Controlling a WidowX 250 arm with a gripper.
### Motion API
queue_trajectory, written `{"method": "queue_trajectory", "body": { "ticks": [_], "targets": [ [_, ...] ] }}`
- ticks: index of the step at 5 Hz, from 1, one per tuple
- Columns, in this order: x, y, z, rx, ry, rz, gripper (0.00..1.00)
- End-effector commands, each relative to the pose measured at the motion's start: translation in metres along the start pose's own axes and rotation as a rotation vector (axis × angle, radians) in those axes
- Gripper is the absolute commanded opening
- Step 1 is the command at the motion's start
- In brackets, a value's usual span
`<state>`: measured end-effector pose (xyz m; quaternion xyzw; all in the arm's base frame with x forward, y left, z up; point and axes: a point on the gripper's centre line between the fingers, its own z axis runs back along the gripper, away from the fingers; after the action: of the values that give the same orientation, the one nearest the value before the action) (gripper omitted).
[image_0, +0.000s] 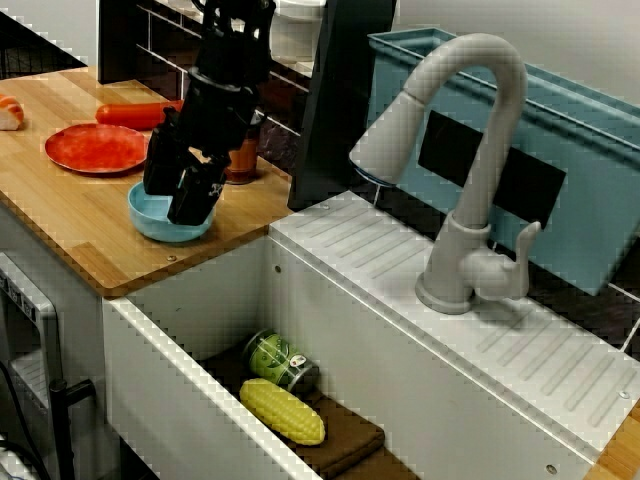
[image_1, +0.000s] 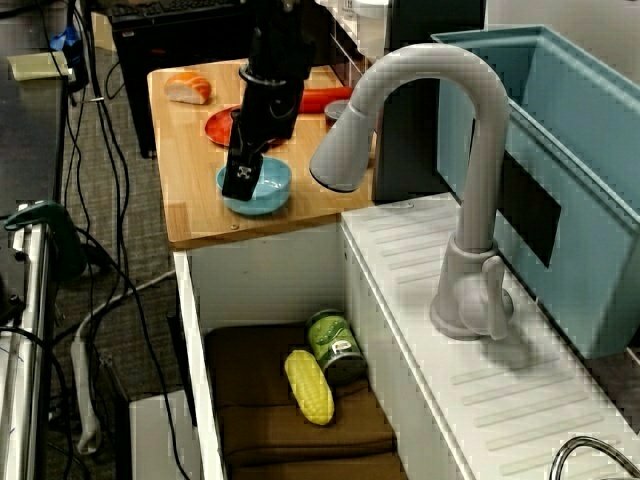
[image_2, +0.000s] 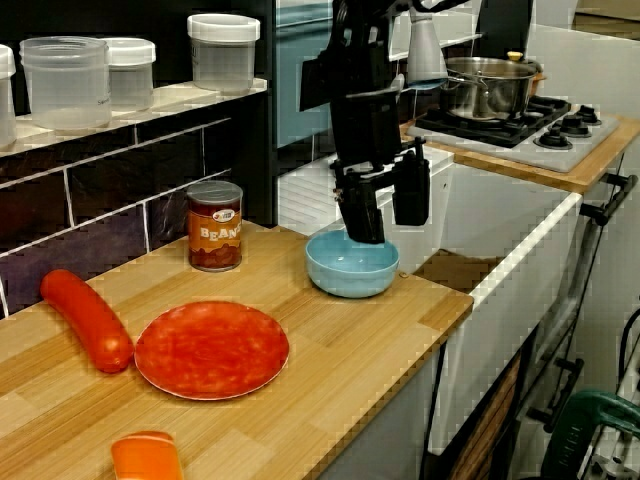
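- Gripper (image_2: 390, 230) is spread open and holds nothing. It hangs low at the blue bowl (image_2: 350, 275).
- In the view along the counter, one finger (image_2: 362, 220) dips inside the bowl and the other sits outside it, so the jaws straddle the rim. Contact w/ the rim: can't tell.
- Bowl stands upright on the wood counter (image_2: 330, 360), near the edge by the sink (image_0: 330, 330). It's apart from the red plate (image_2: 212, 348), w/ the bean can (image_2: 215, 226) nearby.
- Step, as I read it: lined up on the rim, pre-grasp.
- A grasp from here would call for a small drop, then a square squeeze on the thin rim, or the bowl may tip or slide.
- Corn cob (image_0: 282, 411) and green can (image_0: 280, 360) lie in the sink, well apart from the gripper.
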<state>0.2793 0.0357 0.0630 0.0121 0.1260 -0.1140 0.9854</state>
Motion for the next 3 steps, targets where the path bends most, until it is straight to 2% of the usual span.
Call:
{"method": "queue_trajectory", "body": {
  "ticks": [1,2,3],
  "targets": [
    [-0.019,0.011,0.038,-0.047,-0.11,0.068,1.0],
    [-0.024,0.025,0.041,-0.102,-0.137,0.159,1.0],
    [-0.032,0.033,0.048,-0.118,-0.18,0.233,1.0]
  ]
}}
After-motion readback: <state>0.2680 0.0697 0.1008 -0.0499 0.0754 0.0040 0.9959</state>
